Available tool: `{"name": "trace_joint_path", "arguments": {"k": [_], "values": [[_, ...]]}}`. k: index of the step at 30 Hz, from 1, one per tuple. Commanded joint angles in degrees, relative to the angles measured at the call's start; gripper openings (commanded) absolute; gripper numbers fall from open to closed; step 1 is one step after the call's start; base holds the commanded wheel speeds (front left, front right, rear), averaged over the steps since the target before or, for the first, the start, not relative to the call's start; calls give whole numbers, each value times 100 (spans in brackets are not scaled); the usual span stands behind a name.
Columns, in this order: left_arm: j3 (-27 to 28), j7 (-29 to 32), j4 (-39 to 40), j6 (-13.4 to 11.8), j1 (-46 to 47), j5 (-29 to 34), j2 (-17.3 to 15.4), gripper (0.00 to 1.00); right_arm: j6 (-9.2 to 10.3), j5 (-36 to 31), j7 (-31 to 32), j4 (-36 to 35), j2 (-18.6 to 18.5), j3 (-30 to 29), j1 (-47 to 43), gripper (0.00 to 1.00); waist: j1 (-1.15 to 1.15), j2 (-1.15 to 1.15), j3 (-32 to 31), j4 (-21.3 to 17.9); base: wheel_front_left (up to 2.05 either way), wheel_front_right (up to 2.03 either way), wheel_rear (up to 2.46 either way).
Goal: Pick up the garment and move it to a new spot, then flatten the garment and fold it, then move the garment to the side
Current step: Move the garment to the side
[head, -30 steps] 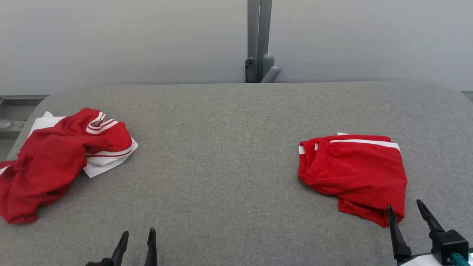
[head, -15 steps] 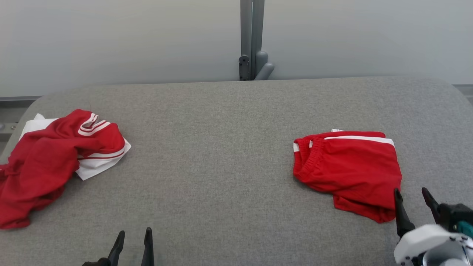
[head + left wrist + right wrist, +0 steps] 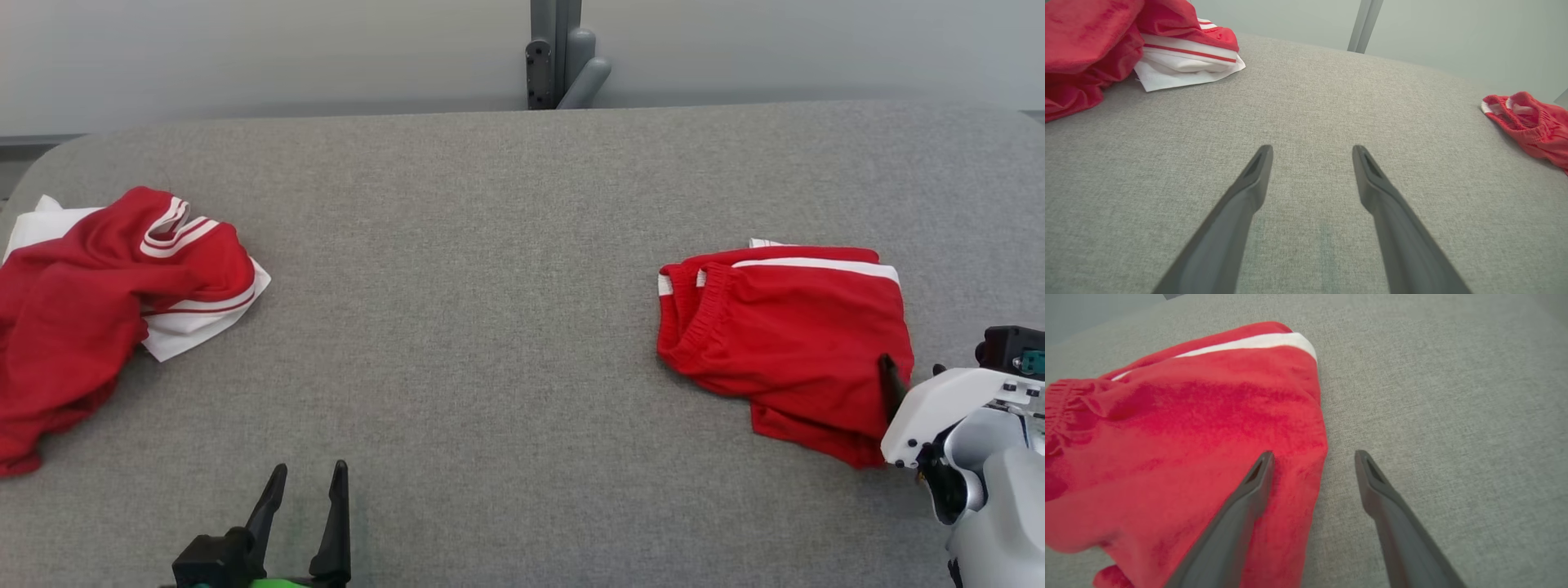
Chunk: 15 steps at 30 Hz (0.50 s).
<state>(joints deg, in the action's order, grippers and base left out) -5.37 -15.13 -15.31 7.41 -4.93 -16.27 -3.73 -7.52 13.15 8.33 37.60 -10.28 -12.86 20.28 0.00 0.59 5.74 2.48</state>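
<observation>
Left to right: crumpled red-and-white garment at the table's left edge; left gripper, jaws wide, empty, over bare table; red shorts, lying crosswise, waistband leftward; right gripper, wide and empty, straddling their right edge, the nearer arm.

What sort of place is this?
Likely a robot test bench for folding clothes: a grey fabric-covered table, red shorts and a crumpled red-and-white garment on it, a bare wall behind.
</observation>
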Motion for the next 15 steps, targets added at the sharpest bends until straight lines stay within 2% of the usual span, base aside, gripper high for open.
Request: {"name": "trace_joint_path", "arguments": {"k": [1, 6, 7, 8, 11, 15], "values": [[6, -2, -12, 14, 123, 5, -45, 100, 6, -41, 14, 116, 19, -68, 134, 100, 0, -59, 180, 107, 0, 0, 0], [0, -2, -4, 14, 240, -1, -69, 100, 6, 118, 90, 577, 169, -77, 470, 100, 0, -59, 305, 153, 0, 0, 0], [4, -2, 14, 14, 263, 8, -64, 100, 6, 185, 141, 666, 160, -71, 544, 60, 0, -59, 351, 146, 0, 0, 0], [-5, -3, 35, 13, 293, 16, -60, 100, 5, 223, 160, 731, 133, -53, 643, 0, 0, -59, 401, 134, 0, 0, 0], [-59, -2, 121, 13, 398, 26, -45, 100, 6, 280, 201, 802, 67, 109, 969, 0, 0, -59, 621, 60, 0, 0, 0], [-155, -2, 367, 8, 692, -13, -104, 100, 7, 267, 385, 595, -475, 540, 1506, 0, 0, -59, 1136, -91, 0, 0, 0]]}}
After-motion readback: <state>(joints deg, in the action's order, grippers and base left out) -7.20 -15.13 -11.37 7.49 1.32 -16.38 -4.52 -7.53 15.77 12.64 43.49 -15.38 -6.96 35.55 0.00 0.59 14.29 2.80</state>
